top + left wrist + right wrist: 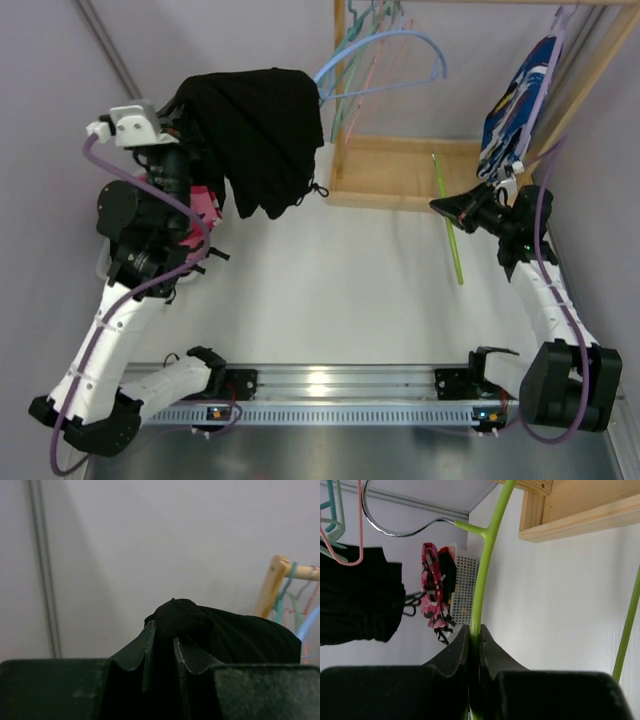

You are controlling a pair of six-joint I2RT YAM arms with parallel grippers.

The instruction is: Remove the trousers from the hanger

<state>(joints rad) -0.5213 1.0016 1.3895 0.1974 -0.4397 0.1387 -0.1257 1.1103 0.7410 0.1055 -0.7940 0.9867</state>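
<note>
My left gripper (164, 632) is shut on a bunched fold of the plain black trousers (225, 635). They hang in the air from it at the back left (262, 130), clear of any hanger. The pink camouflage trousers (200, 215) lie by the left arm and show in the right wrist view (432, 595) too. The blue-and-white trousers (520, 100) hang on a purple hanger at the back right. My right gripper (475, 630) is shut on the stem of a bare green hanger (482, 575), well up over the table (455, 240).
A wooden rack (400, 180) stands at the back with several empty hangers (400, 50) on its rail. A white perforated basket (465, 595) stands behind the pink trousers. The rack's base board (580, 515) is right beside the green hanger.
</note>
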